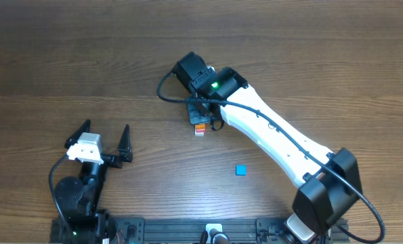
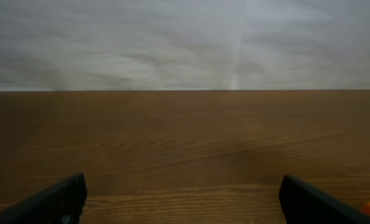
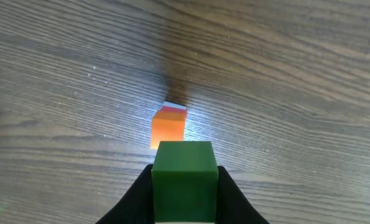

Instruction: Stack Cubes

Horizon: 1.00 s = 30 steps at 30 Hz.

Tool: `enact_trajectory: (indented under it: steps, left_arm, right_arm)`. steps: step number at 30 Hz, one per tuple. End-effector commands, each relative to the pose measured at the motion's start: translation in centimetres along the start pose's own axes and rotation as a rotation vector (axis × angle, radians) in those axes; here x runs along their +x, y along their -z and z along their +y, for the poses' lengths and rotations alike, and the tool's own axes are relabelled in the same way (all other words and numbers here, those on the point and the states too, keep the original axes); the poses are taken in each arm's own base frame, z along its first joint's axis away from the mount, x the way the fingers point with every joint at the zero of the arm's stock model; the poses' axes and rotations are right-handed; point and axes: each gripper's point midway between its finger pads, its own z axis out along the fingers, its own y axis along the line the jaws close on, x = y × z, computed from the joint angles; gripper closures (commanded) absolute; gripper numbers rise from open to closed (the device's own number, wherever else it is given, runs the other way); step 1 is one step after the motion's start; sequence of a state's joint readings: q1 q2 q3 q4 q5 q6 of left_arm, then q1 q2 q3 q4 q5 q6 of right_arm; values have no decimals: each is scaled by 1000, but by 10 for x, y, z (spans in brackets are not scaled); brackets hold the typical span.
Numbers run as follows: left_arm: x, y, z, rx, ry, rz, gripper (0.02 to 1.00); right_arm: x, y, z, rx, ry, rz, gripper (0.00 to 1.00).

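A: State of right jaws?
B: Closed on green cube (image 3: 185,177), one jaw pressed to each side. Held above worktop (image 1: 45,61), near centre of top view, at end of right arm (image 1: 276,135).

A: Beneath?
B: Orange cube (image 3: 168,129) resting on red and white cubes, just past green cube's far edge in right wrist view, not touching. Sides of red and white cubes show along orange cube's far edge.

A: Other cubes?
B: Blue cube (image 1: 240,170), alone, lower right of orange cube in top view, well apart.

A: State of left jaws?
B: Spread wide, gripping nothing; lower left of top view, on left arm (image 1: 86,173).

A: Print, labels?
B: Cube faces plain colour. Green indicator light (image 1: 215,86) lit on right arm's wrist.
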State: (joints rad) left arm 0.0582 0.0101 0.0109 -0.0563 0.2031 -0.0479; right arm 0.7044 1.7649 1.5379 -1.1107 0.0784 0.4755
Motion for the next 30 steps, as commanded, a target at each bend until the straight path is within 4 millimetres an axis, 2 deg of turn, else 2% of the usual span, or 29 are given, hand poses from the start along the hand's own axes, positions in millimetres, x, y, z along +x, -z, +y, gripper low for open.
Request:
enact_trajectory:
  steps: [1,5,14,30]
  left_arm:
    - [1,0,-3,13,-15,-1,18]
    - [1,0,-3,13,-15,-1,20]
    - [1,0,-3,13,-15,-1,18]
    - [1,0,-3,13,-15,-1,18]
  right_arm:
    - [4,-18,5,20,-24,44,991]
    - [8,-25,9,20,-19,68,989]
    - [14,-26,19,18,-8,74,989]
    - [19,-46,17,47,-31,119,989]
